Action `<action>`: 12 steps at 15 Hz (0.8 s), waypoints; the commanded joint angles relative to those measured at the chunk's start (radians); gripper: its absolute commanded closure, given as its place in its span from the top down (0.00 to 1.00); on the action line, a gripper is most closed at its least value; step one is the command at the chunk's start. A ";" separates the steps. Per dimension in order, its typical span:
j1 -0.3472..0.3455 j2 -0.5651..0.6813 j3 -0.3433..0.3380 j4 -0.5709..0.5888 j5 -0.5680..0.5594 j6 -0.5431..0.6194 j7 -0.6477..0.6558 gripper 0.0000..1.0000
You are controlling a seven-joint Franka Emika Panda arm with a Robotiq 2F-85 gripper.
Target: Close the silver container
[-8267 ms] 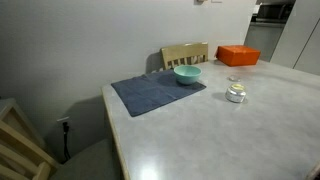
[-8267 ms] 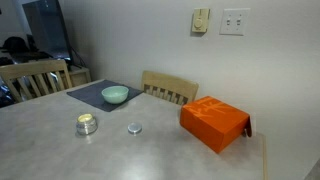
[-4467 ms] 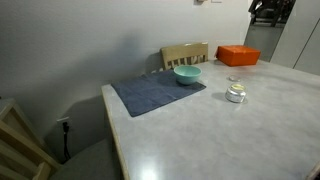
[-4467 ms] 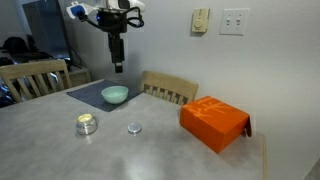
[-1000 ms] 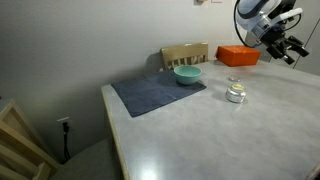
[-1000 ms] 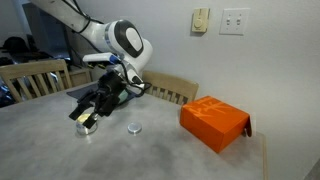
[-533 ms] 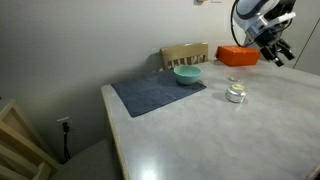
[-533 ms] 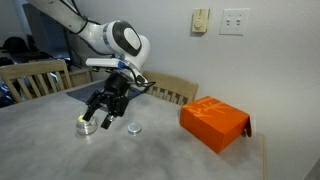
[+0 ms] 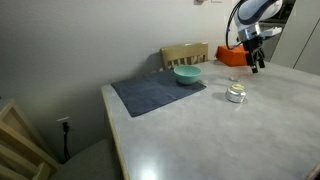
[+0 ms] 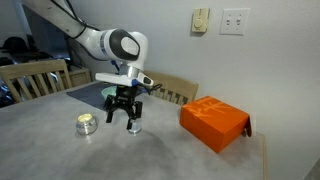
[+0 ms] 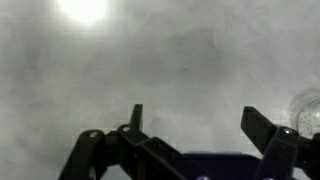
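Jaws stand wide and hold nothing, pointing down at the pale grey worktop (image 10: pixel 60 155). In an exterior view, the small squat shiny silver container (image 10: pixel 87 124) sits well in from the worktop's edges. Just beside it, to its right, lies a small round clear lid (image 10: pixel 134 129). The jaws have come down from higher up within the last second and now hang above the worktop beside that lid. Further right, near the worktop's edge, rests the orange rectangular box (image 10: pixel 215 122). Judging by this shift, the lid is being fetched first; it is not yet gripped, so the container remains unclosed.
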 commanded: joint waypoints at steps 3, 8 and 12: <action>-0.021 -0.073 0.014 -0.191 -0.025 0.291 -0.091 1.00; -0.007 -0.032 0.006 -0.169 -0.025 0.293 -0.076 1.00; -0.027 -0.042 0.022 -0.188 0.011 0.402 -0.083 1.00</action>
